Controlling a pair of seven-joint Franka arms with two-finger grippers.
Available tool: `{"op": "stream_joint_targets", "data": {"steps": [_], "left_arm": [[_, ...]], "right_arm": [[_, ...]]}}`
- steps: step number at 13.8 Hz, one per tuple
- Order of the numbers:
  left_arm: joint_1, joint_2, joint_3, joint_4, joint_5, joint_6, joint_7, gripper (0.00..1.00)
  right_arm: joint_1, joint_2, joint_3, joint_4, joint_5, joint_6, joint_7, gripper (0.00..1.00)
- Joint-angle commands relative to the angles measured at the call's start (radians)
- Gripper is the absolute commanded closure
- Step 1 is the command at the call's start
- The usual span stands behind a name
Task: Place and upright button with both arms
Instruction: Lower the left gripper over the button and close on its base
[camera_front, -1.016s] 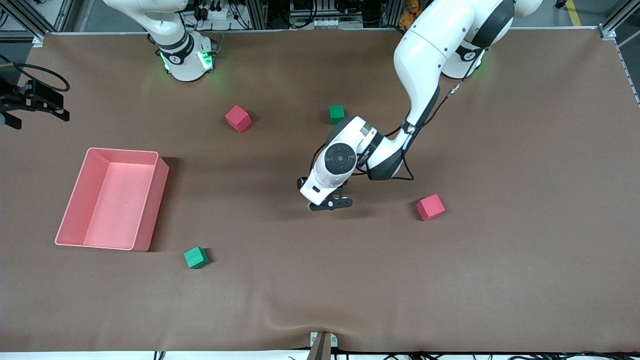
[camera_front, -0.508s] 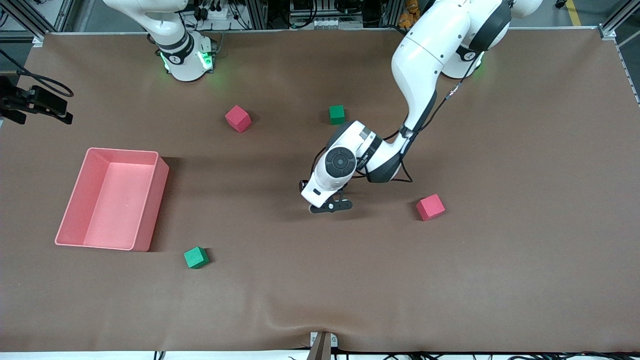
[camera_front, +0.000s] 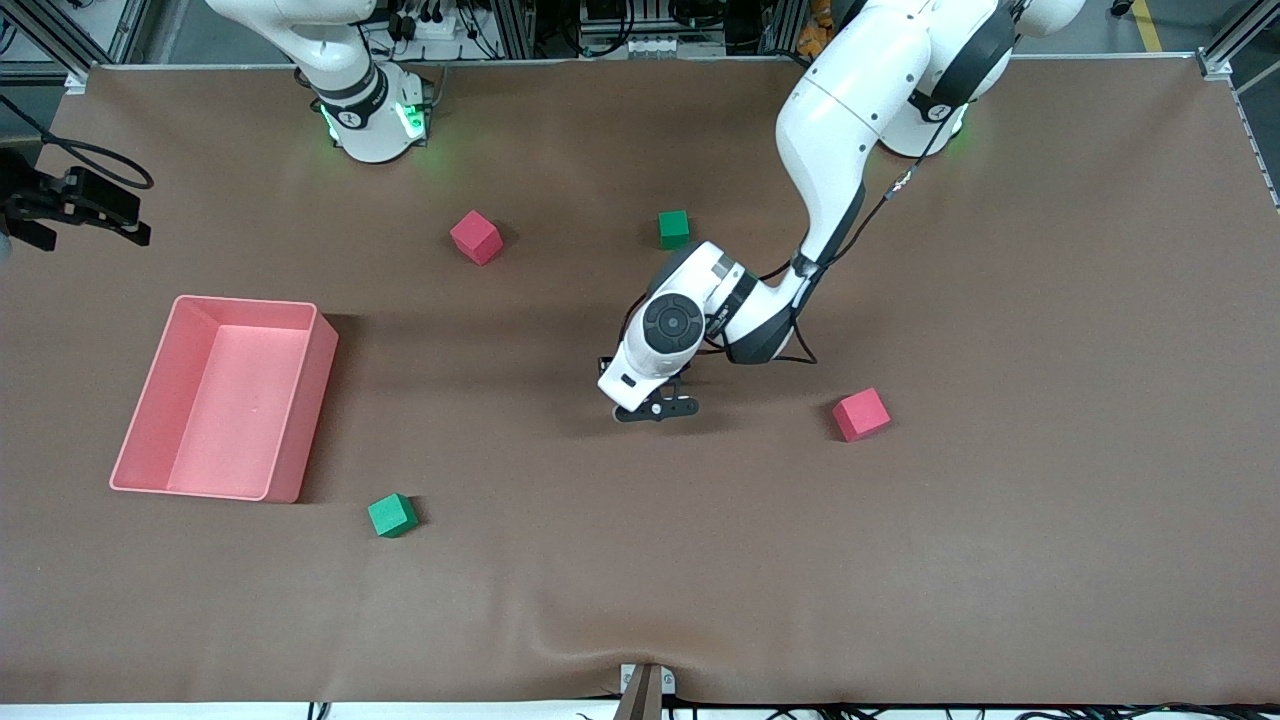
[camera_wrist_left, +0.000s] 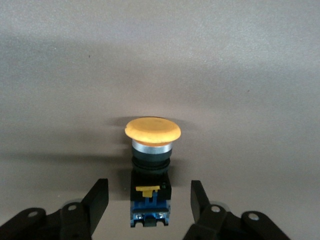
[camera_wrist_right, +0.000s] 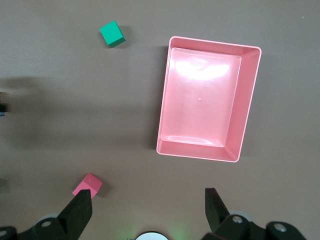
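The button (camera_wrist_left: 151, 159) has an orange cap, a black body and blue bits. It rests on the brown table between the fingers of my left gripper (camera_wrist_left: 150, 192), cap pointing away from the palm. The fingers (camera_wrist_left: 101, 192) are open and stand clear of its body on both sides. In the front view the left gripper (camera_front: 655, 407) is low over the middle of the table and the wrist hides the button. My right gripper (camera_front: 80, 205) hangs high at the right arm's end of the table, open and empty, as the right wrist view (camera_wrist_right: 147, 210) shows.
A pink bin (camera_front: 318, 350) stands toward the right arm's end and also shows in the right wrist view (camera_wrist_right: 250, 100). Two green cubes (camera_front: 392, 515) (camera_front: 674, 228) and two pink cubes (camera_front: 476, 236) (camera_front: 861, 414) lie scattered around the left gripper.
The left arm's wrist and gripper have shifted slightly toward the right arm's end. The right gripper has drifted a little. The cubes and bin have not moved.
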Motion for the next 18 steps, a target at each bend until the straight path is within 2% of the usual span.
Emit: {"op": "stream_joint_targets", "data": {"steps": [1, 4, 7, 9, 10, 11, 13, 15, 16, 18], "left_arm": [[-0.006, 0.012, 0.013, 0.022, -0.014, 0.007, 0.015, 0.32], [-0.006, 0.013, 0.013, 0.022, -0.012, 0.009, 0.018, 0.36], [-0.008, 0.015, 0.013, 0.02, -0.012, 0.009, 0.023, 0.51], [-0.008, 0.015, 0.013, 0.02, -0.011, 0.009, 0.022, 0.54], [-0.006, 0.013, 0.013, 0.022, -0.012, 0.009, 0.022, 0.59], [-0.006, 0.013, 0.013, 0.022, -0.011, 0.009, 0.023, 0.68], [-0.005, 0.007, 0.013, 0.022, -0.011, 0.009, 0.019, 0.68], [-0.003, -0.005, 0.013, 0.022, -0.011, 0.007, 0.014, 0.76], [-0.005, -0.011, 0.013, 0.022, -0.011, 0.006, 0.009, 0.83], [-0.006, -0.039, 0.014, 0.02, -0.008, 0.006, 0.005, 0.88]], "right_arm": [[-0.009, -0.003, -0.008, 0.011, 0.004, -0.013, -0.012, 0.0], [-0.01, -0.004, -0.005, 0.011, 0.006, -0.012, -0.032, 0.0], [-0.007, -0.004, -0.002, 0.011, 0.006, -0.01, -0.035, 0.0], [0.001, -0.004, 0.001, 0.011, 0.009, -0.004, -0.035, 0.0], [0.001, -0.003, 0.003, 0.011, 0.009, -0.003, -0.035, 0.0], [0.001, -0.003, 0.001, 0.011, 0.009, -0.003, -0.035, 0.0], [0.001, -0.003, 0.001, 0.011, 0.022, 0.01, -0.035, 0.0], [0.001, -0.003, 0.001, 0.011, 0.029, 0.013, -0.035, 0.0], [0.002, -0.001, 0.001, 0.011, 0.029, 0.014, -0.037, 0.0], [0.016, -0.003, 0.001, 0.011, 0.029, 0.014, -0.035, 0.0]]}}
